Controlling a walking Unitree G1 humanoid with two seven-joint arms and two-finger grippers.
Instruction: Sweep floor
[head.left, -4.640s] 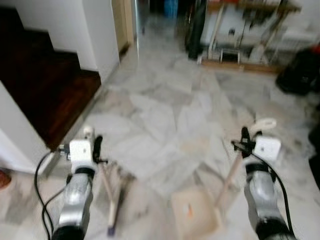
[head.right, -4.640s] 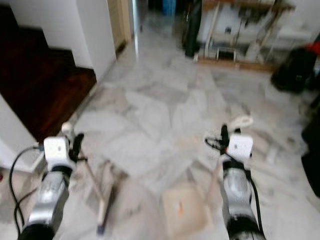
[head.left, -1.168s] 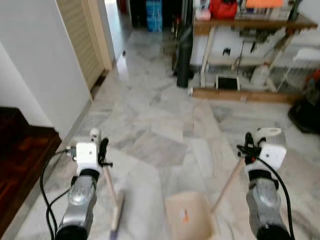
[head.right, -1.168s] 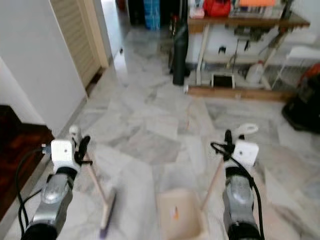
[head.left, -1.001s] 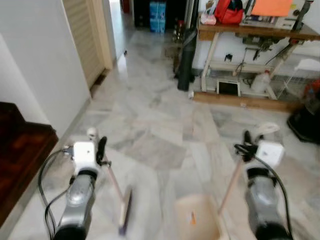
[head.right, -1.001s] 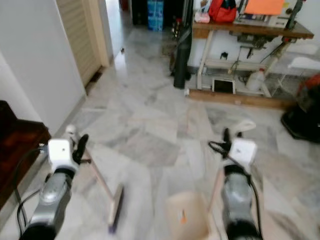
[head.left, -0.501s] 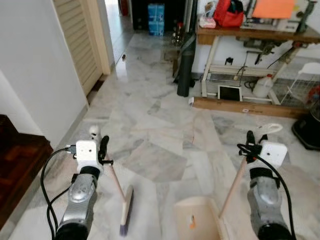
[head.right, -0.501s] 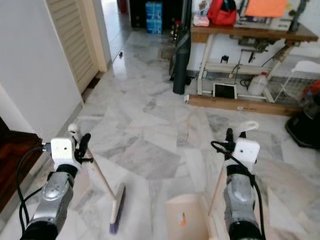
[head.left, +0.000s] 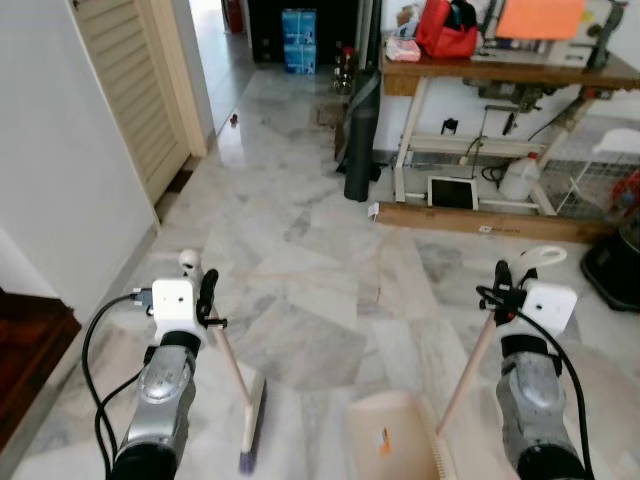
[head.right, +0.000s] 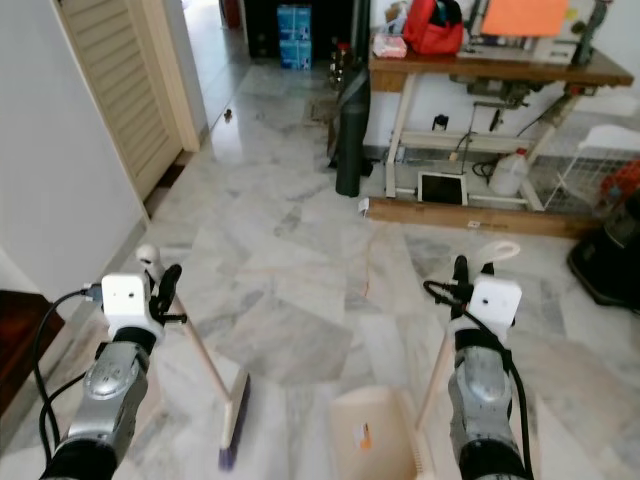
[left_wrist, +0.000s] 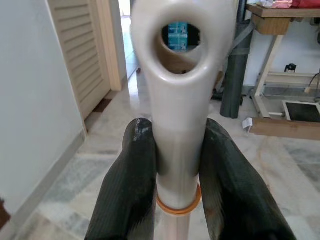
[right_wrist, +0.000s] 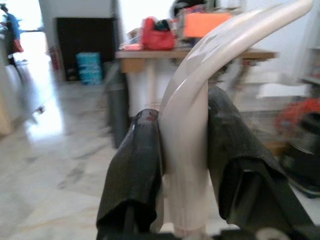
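My left gripper (head.left: 205, 297) is shut on the top of a broom's pale handle (head.left: 232, 362). The handle slopes down to the brush head (head.left: 252, 424), which rests on the marble floor (head.left: 320, 250). In the left wrist view both black fingers (left_wrist: 131, 185) clamp the handle's looped end (left_wrist: 181, 75). My right gripper (head.left: 499, 287) is shut on the dustpan's handle (head.left: 464, 376). The beige dustpan (head.left: 390, 442) sits on the floor low between the arms. The right wrist view has the gripper (right_wrist: 184, 117) closed around the curved white grip (right_wrist: 200, 75).
A wooden table (head.left: 500, 70) with a red bag (head.left: 450, 25) stands at the back right, a tall dark bag (head.left: 360, 130) leaning by its leg. A louvred door (head.left: 130, 90) and a white wall (head.left: 50, 200) line the left, with a dark step (head.left: 30, 345) below.
The camera has moved forward and turned, so the dark stairs have slid off to the left and the table is nearer. Both grippers keep hold of the broom and the dustpan.
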